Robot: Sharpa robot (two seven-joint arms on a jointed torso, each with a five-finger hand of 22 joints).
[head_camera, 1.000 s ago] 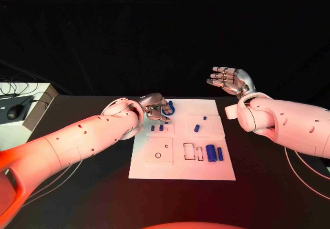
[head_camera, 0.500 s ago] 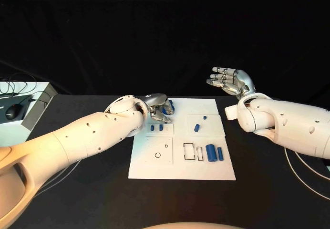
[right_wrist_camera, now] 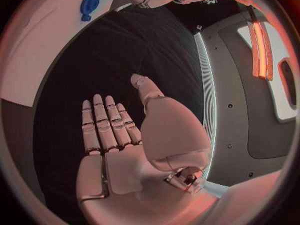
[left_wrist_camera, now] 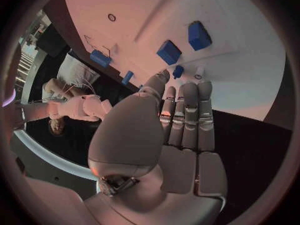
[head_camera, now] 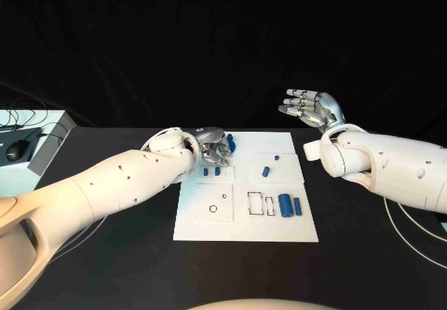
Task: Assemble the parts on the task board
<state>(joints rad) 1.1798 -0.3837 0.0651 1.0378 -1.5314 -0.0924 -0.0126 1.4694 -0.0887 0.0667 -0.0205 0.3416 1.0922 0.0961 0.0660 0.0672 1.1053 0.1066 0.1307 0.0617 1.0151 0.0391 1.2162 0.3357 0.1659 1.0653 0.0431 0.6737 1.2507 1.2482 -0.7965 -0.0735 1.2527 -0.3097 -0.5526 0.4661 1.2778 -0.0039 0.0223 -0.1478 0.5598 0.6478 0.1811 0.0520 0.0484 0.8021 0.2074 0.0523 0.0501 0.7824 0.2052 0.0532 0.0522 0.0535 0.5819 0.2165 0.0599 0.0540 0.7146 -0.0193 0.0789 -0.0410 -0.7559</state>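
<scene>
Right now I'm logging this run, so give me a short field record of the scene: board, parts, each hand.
board: white task board flat on the black table
parts: two blue blocks lie beside rectangular slots; small blue pieces farther up the board
left hand: left hand over the board's far left corner, fingers curled; whether it holds a piece cannot be told
right hand: right hand raised off the board, fingers apart, holding nothing

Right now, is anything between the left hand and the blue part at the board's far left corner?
Nothing visible: the left hand hovers with fingers curled right beside the blue part at the far edge of the task board.
</scene>
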